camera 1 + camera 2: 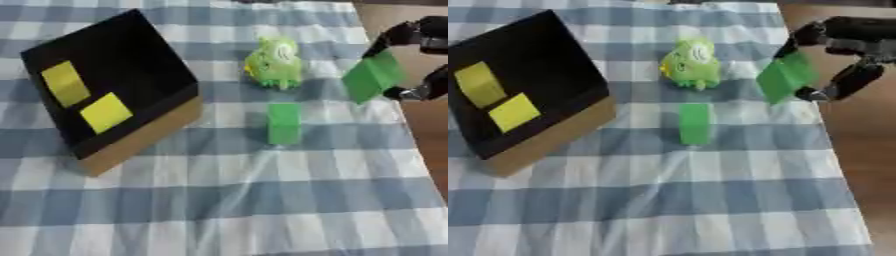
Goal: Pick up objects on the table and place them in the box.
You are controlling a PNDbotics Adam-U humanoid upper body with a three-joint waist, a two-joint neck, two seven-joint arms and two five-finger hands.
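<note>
One green block (785, 76) is pinched in the right hand (843, 60), lifted to go in the box (122, 75) far left of it.

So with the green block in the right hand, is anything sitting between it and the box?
Yes. The right hand holds a green block at the table's right edge, and the box is far left. The green frog toy and an upright green block sit between; lifting over them should clear both.

The right hand (418, 45) is cut off by the picture's edge.
</note>
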